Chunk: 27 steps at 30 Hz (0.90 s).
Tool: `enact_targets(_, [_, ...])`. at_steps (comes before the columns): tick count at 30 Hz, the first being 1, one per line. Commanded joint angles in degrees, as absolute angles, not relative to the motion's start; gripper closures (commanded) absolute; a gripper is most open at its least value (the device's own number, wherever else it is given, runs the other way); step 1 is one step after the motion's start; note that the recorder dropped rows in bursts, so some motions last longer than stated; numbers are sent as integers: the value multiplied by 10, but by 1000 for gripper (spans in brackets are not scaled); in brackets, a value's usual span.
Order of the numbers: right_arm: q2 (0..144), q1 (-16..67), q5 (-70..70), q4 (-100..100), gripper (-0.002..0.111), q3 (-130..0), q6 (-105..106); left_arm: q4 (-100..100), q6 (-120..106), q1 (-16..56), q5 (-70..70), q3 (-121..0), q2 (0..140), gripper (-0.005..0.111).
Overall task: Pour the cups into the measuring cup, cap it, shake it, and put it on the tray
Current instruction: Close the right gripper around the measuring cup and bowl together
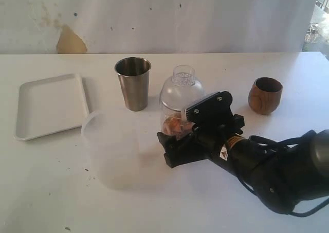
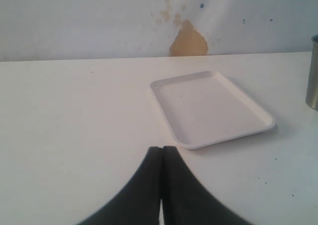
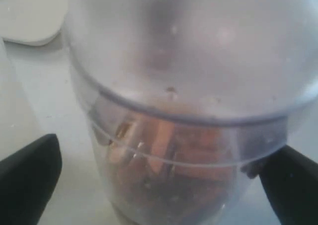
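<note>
My right end effector (image 3: 161, 178) stands wide, black fingers straddling the clear, dome-capped measuring cup (image 1: 177, 96), which has orange-brown bits in its base. The cup stands mid-worktop (image 1: 51, 192) between the shiny tapered tumbler (image 1: 133, 84) and the rounded wooden cup (image 1: 265, 95). My left end effector (image 2: 162, 150) is pinched closed, facing the flat white tray (image 2: 213, 111).

The tray (image 1: 49, 104) is white, the tumbler (image 1: 134, 89) silvery, the wooden cup (image 1: 265, 96) grained brown, the measuring cup (image 1: 175, 94) clear.
</note>
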State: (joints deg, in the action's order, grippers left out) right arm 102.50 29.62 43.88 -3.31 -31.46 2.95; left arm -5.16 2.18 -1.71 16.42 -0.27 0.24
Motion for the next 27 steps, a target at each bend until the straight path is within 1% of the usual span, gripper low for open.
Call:
enact_targets(1, [1059, 296, 511, -43, 3, -313, 27, -49, 23, -17, 161, 0, 0, 107])
enact_targets(6, [1086, 296, 552, -91, 3, -313, 27, -49, 23, -17, 161, 0, 0, 107])
enact_targets(11, [1104, 296, 583, -86, 3, -315, 27, -49, 23, -17, 161, 0, 0, 107])
enact_targets(27, [1105, 296, 579, -78, 3, -342, 27, -49, 23, -17, 161, 0, 0, 107])
